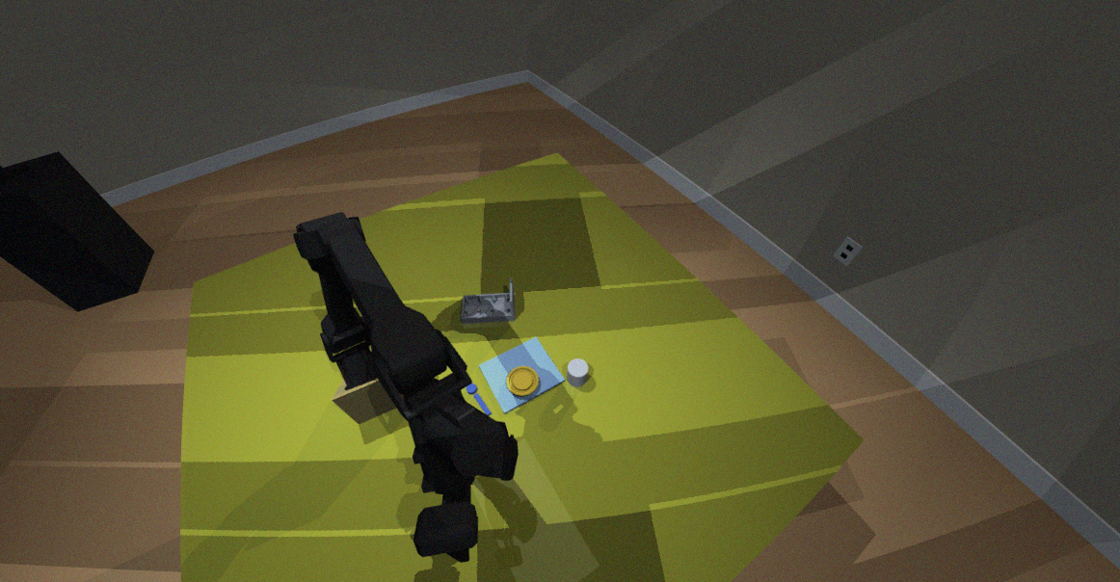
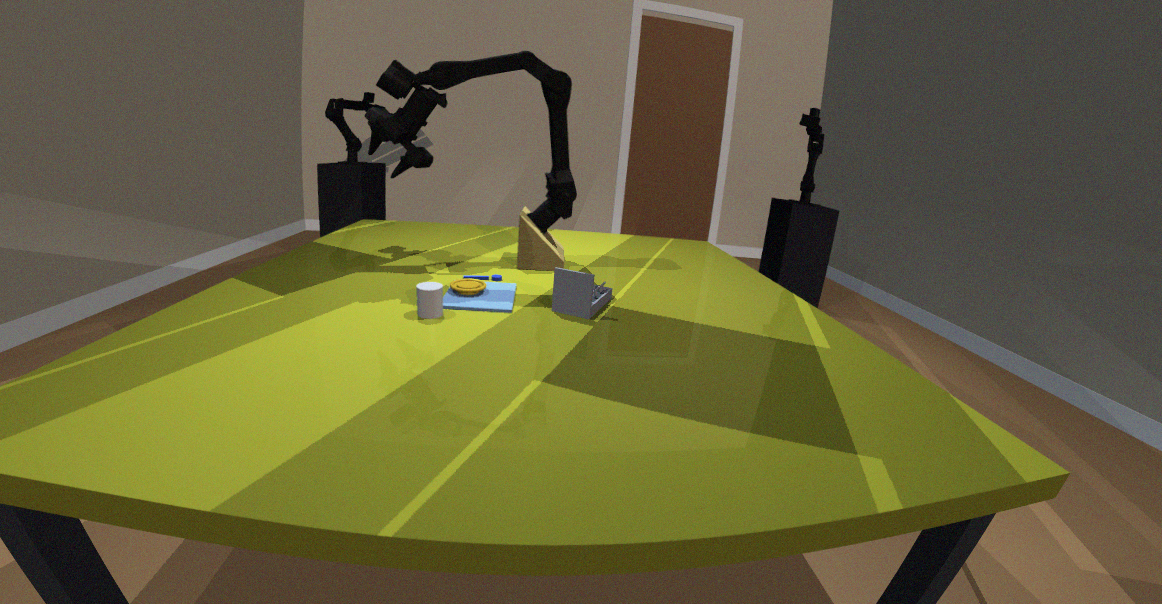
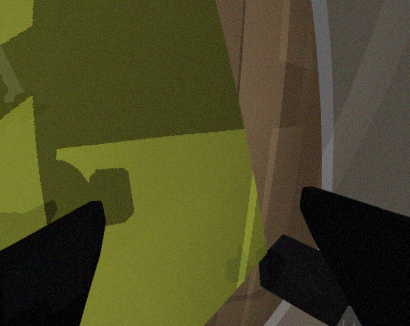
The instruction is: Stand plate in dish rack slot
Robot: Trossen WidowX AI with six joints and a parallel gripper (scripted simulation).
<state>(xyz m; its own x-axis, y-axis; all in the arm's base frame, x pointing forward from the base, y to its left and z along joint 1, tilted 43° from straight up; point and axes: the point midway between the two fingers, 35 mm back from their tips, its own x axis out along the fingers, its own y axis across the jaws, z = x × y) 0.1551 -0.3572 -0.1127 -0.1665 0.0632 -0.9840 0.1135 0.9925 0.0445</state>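
The orange-yellow plate (image 1: 522, 381) (image 2: 467, 285) lies flat on a light-blue square mat (image 1: 536, 348) (image 2: 491, 303). The small grey dish rack (image 1: 487, 309) (image 2: 573, 292) stands apart from the mat, with a tall panel at one end; its slots are too small to make out clearly. My gripper (image 2: 383, 162) (image 3: 205, 205) is open and empty, high above the table and off to the side of the plate. The wrist view shows the spread fingers over the table's edge, with neither plate nor rack in it.
A white cup (image 1: 577, 371) (image 2: 430, 300) stands close beside the mat. A blue spoon-like tool (image 1: 480, 401) (image 2: 478, 278) lies along the mat's arm-base side. The wedge-shaped arm base (image 2: 538, 248) stands behind. Black pedestals with other arms stand beyond the table.
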